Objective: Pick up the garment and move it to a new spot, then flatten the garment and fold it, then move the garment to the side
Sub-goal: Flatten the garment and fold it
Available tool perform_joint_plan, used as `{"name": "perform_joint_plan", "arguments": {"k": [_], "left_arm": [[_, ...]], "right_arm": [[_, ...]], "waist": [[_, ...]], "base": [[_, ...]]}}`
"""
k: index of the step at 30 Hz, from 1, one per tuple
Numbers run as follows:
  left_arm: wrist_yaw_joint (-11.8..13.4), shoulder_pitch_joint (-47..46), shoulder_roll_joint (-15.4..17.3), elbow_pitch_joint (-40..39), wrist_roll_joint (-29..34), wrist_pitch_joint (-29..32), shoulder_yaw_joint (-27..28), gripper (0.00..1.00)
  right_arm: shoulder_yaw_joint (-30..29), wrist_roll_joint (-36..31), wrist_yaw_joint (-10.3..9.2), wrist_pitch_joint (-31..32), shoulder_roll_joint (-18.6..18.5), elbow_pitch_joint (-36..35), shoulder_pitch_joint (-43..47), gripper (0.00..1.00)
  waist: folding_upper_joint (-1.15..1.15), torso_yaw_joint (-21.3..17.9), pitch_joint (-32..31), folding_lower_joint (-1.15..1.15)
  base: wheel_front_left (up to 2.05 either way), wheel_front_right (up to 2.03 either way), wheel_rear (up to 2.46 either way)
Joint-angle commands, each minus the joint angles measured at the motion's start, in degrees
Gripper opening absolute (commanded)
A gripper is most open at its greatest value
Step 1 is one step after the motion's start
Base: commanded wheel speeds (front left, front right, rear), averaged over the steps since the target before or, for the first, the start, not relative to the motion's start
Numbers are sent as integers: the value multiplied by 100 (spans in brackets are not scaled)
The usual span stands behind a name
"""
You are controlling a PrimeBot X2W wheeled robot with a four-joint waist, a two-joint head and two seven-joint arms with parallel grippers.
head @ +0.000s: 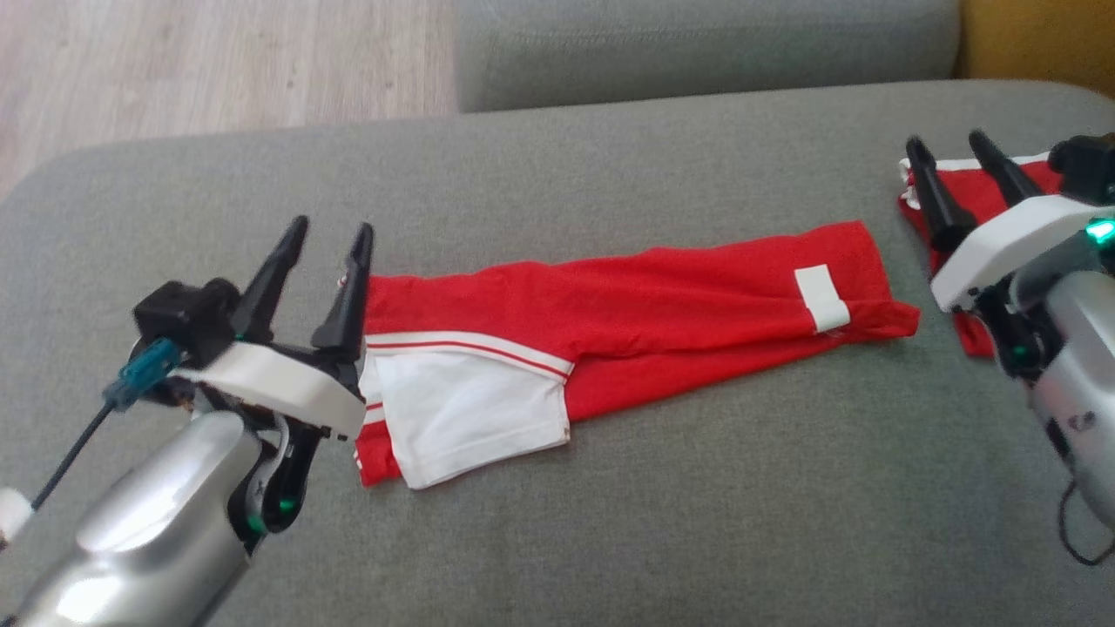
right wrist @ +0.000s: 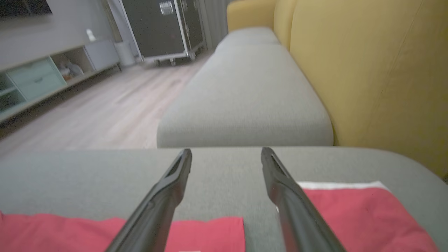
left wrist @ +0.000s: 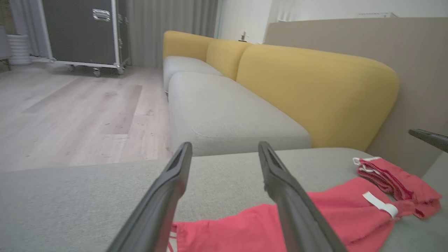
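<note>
Two red-white garments point(head: 662, 300), one a long flat strip, on grey woven cushion point(head: 610, 522).

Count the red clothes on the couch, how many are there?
2. One long red garment lies across the middle of the couch; a second red piece sits near its right end, partly behind the right gripper, so some may be hidden.

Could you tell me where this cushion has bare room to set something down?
Bare: cushion strips in front of and behind the red garment. Crowded: right end, with a second garment and the right claw; left end, with the left claw.
</note>
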Motion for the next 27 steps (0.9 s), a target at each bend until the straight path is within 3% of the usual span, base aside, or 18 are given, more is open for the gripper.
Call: {"name": "perform_joint_plan", "arguments": {"k": [1,4,8,16,21,27], "left_arm": [[86,-69,102,-89,93,-91,452,100],[262,180,-116,-238,499,-116,1092,100],[225,825,-520,-483,1210,-119,1966,100],[-284,1997,-1531,-399,2291,-121,3253,100],[-700,2287,-2090,-295,2741,-121,3882,100],[-1102,2224,-2380,-101,3265,-121,4217,100]], "right_arm": [[-84,-85,-5,-337,41,-131,-78,100],[-334,-257,-5,-655,262,-216,60,100],[-1026,-780,-5,-710,549,-669,465,100],[-2860,-2308,-5,-713,1525,-1938,2173,100],[-3229,-2966,-5,-714,1951,-2294,2693,100],[-3420,-3330,-5,-714,2095,-2359,2618,100]], "waist": [[0,-29,-106,0],[0,-42,-195,0],[0,-58,-257,0],[0,-72,-263,0],[0,-75,-135,0],[0,-37,60,0]], "base": [[0,0,0],[0,0,0],[0,0,0],[0,0,0],[0,0,0],[0,0,0]]}}
